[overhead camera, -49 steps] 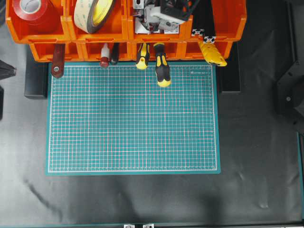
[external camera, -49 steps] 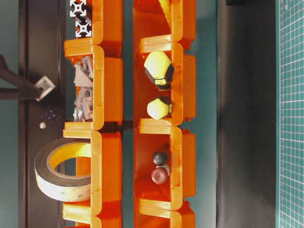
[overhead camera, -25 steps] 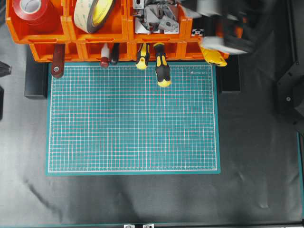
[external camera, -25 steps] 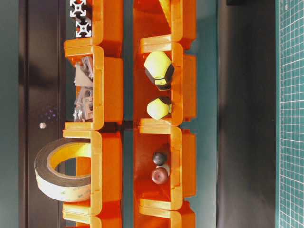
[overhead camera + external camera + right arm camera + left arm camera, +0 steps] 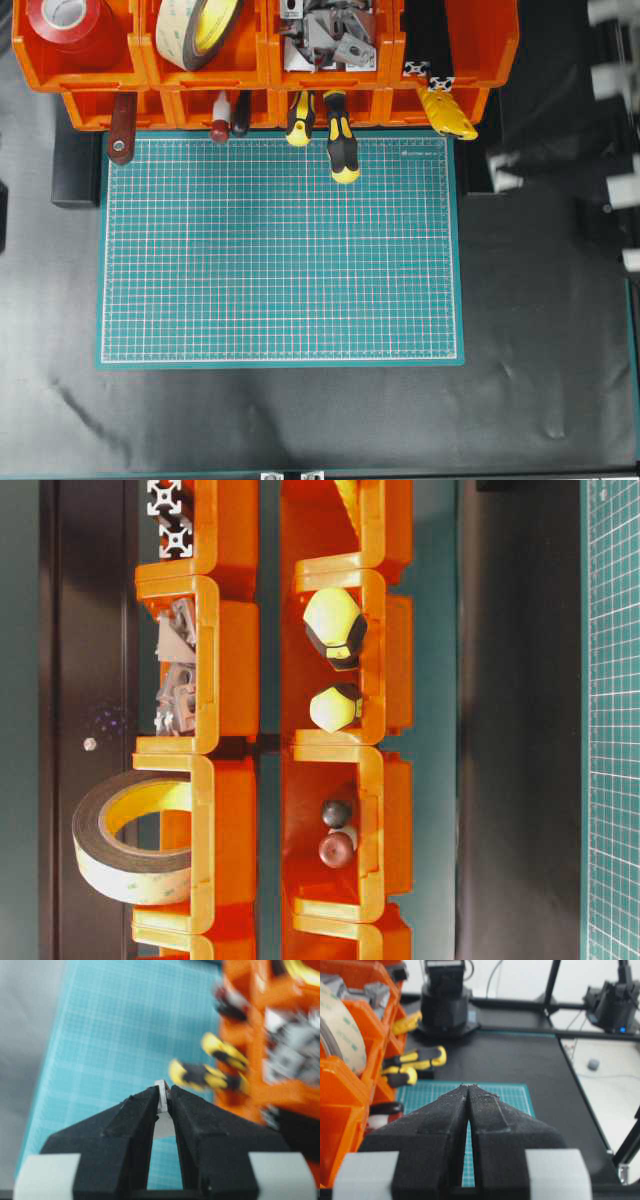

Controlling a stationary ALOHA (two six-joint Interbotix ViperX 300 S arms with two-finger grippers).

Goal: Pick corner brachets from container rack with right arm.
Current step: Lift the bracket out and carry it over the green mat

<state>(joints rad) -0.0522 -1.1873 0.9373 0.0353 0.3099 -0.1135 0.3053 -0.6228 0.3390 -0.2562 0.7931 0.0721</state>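
A: While the table (image 5: 300,420) lies mostly bare under its black cover, look at twelve o'clock from overhead: the container rack (image 5: 480,50) spans wider than the green cutting mat (image 5: 280,250) below it. The right arm (image 5: 560,160) is a blur out at three o'clock, off the mat.

B: And the corner brachets (image 5: 335,35)?

A: Most sit heaped in the upper bin at about one o'clock from the mat's centre. One is out, though. In the right wrist view the right hand (image 5: 163,1094) is pinched on a single bracket (image 5: 161,1097), a sliver of silver showing just at the fingertips.

B: That's a thin hold.

A: My worry exactly. It's caught by an edge, and everything in that view is smeared, so I'd judge the arm is swinging fast. A jolt could twist the piece loose, and it would drop onto the black cover.

B: Does the overhead show the bracket?

A: Yes, but blurred, a whitish piece at the right fingertips. The table-level view shows the brachets stacked in their bin, no arm at all. The left hand (image 5: 468,1091) rests closed on nothing, pointing across the mat.
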